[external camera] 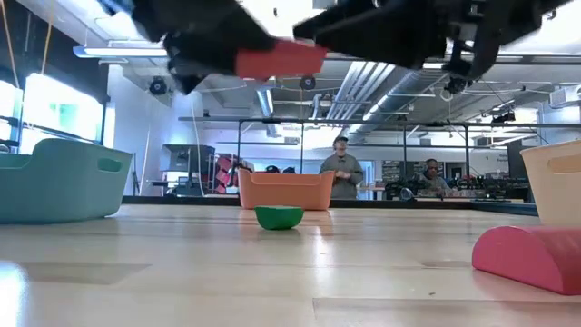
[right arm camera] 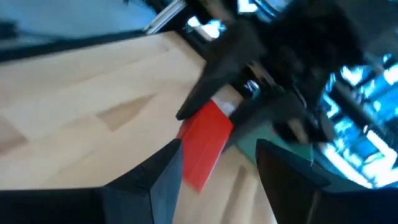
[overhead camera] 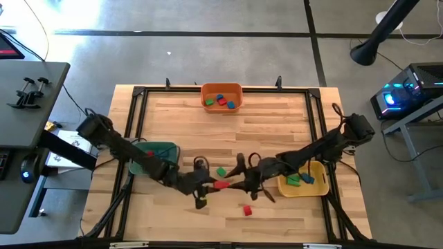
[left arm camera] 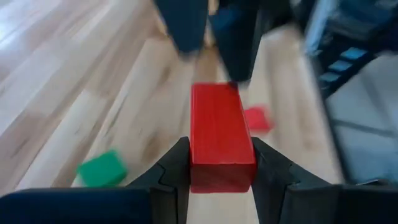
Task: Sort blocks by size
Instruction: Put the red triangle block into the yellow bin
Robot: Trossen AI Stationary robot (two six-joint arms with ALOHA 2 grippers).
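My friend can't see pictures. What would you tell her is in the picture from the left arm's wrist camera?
The left gripper pinches a long red block between its two dark fingers above the wooden table. Below lie a small green block and a small red block, and another dark gripper reaches toward the long block's far end.
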